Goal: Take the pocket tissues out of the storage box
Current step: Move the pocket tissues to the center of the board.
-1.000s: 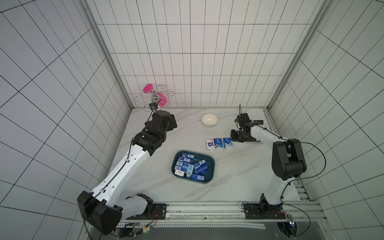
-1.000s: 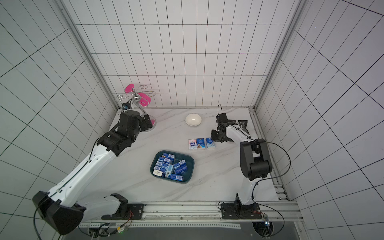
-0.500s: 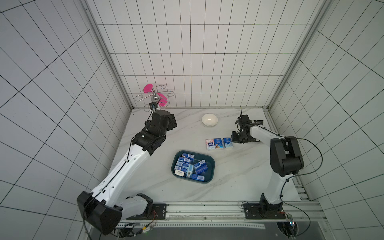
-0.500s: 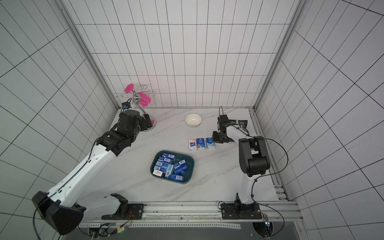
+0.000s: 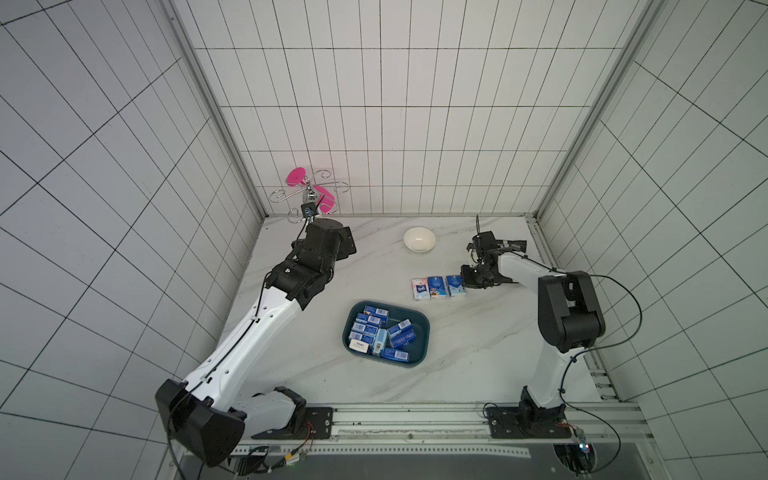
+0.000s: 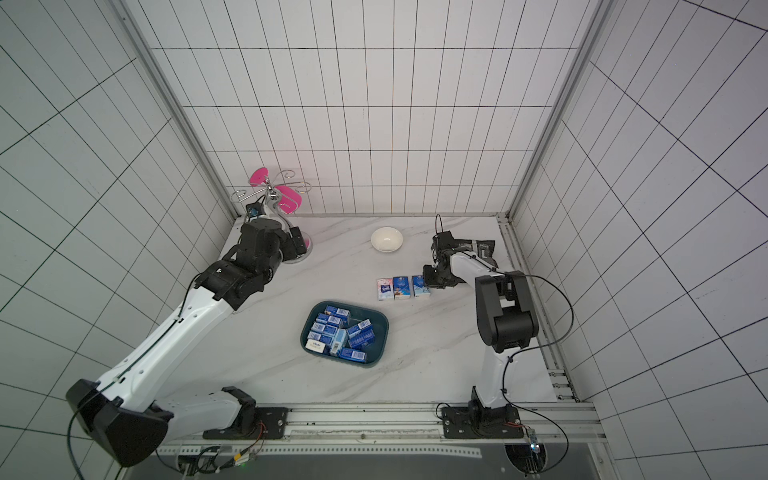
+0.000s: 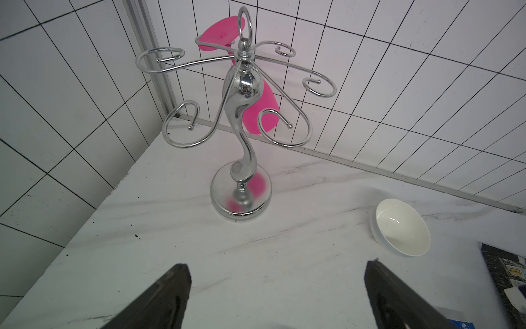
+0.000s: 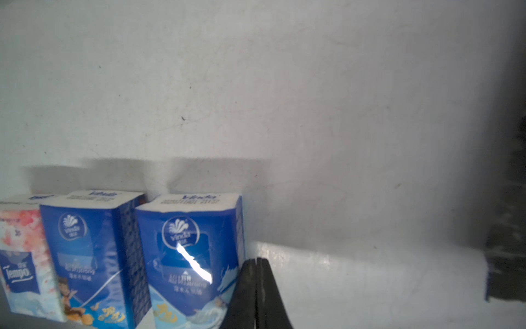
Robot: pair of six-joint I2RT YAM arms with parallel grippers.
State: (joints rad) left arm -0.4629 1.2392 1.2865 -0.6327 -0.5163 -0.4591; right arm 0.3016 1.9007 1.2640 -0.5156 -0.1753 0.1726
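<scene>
The storage box [image 5: 425, 332] [image 6: 385, 332] is a dark teal tray at the table's middle, with several blue pocket tissues [image 5: 376, 336] [image 6: 338, 334] lying in it. Three more packs stand in a row on the table behind it [image 5: 438, 286] [image 6: 402, 287]: a pinkish one [image 8: 20, 256] and two blue ones [image 8: 91, 256] [image 8: 187, 256]. My right gripper [image 5: 465, 282] [image 6: 428, 282] [image 8: 257, 260] is shut and empty, low on the table right beside the outermost blue pack. My left gripper [image 7: 277, 266] [image 5: 345, 245] is open and empty, hovering near the far left corner.
A chrome cup stand with pink cups [image 7: 242, 114] [image 5: 309, 195] stands in the far left corner. A white bowl [image 5: 419, 240] [image 7: 401, 228] sits at the back middle. A black foil packet [image 6: 482, 249] lies behind my right arm, near the right edge rail.
My right gripper has closed fully and come down toward the row of three packs. The left arm has not moved.
</scene>
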